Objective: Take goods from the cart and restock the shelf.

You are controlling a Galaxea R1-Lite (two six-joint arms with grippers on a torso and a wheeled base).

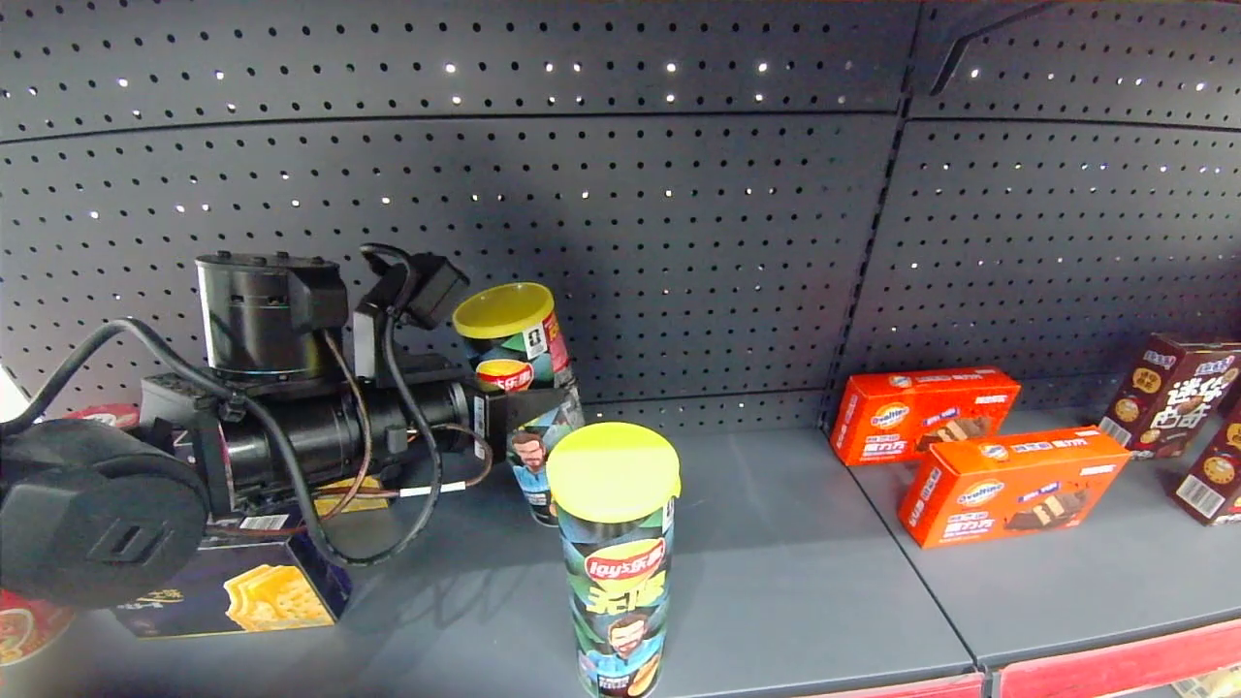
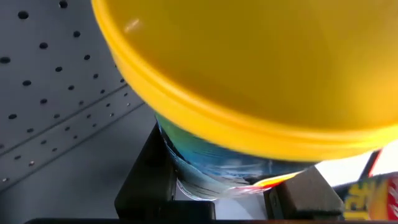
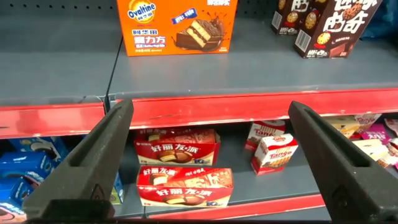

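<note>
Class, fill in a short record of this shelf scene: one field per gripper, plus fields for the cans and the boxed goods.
Left gripper: shut on yellow-lidded can, near the back panel
Right gripper: open, holding nothing
Second can: upright near the shelf's front edge
Orange boxes: two, lying flat to the right
Brown boxes: far right

Shelf [image 1: 776, 543]: wide bare stretch noted between front can [image 1: 616, 553] and orange boxes [image 1: 1008, 485], open back to pegboard wall [image 1: 679, 242]. Left portion obstructed: left hand [image 1: 533, 405] clamped around rear can [image 1: 514, 361], arm [image 1: 320, 436] laid across above cracker box [image 1: 242, 586]. Rear can held just behind front can; only narrow gap left between. Right end taken up by brown boxes [image 1: 1173, 393]. Lower tier [image 3: 242, 182], seen past spread right hand [image 3: 209, 109], stocked with red boxes [image 3: 177, 149].
</note>
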